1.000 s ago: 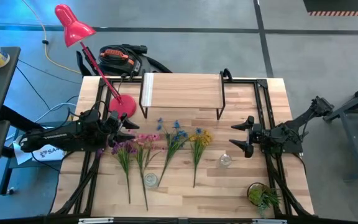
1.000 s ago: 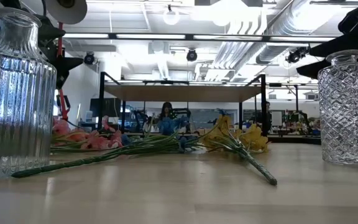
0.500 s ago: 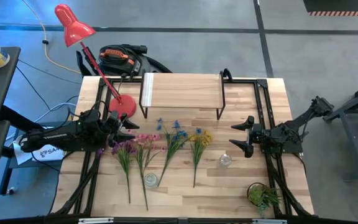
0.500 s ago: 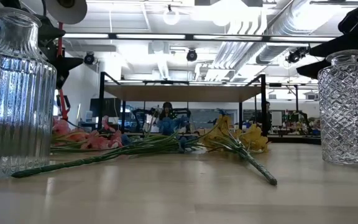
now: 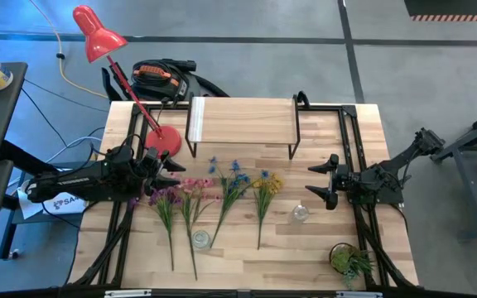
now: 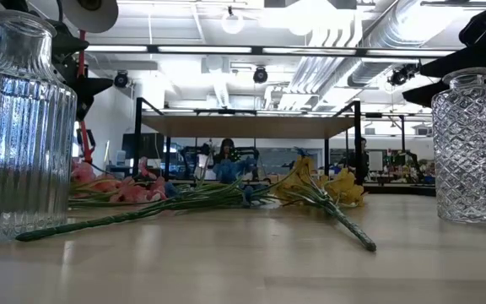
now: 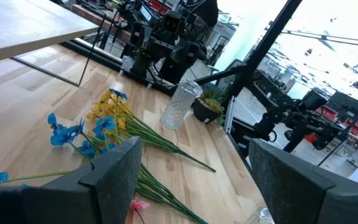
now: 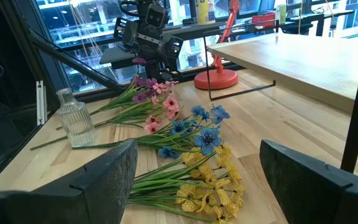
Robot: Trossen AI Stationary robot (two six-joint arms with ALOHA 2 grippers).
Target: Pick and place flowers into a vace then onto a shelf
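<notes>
ribbed vase (image 6: pixel 19 127) left | cut-glass vase (image 6: pixel 472 148) right | flowers (image 6: pixel 226 192) lying between | shelf (image 6: pixel 247 125) behind

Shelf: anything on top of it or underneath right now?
The shelf top is bare. The low view looks under it: only bare table, with the flowers lying just in front. Both grippers, left and right, hover open.
</notes>
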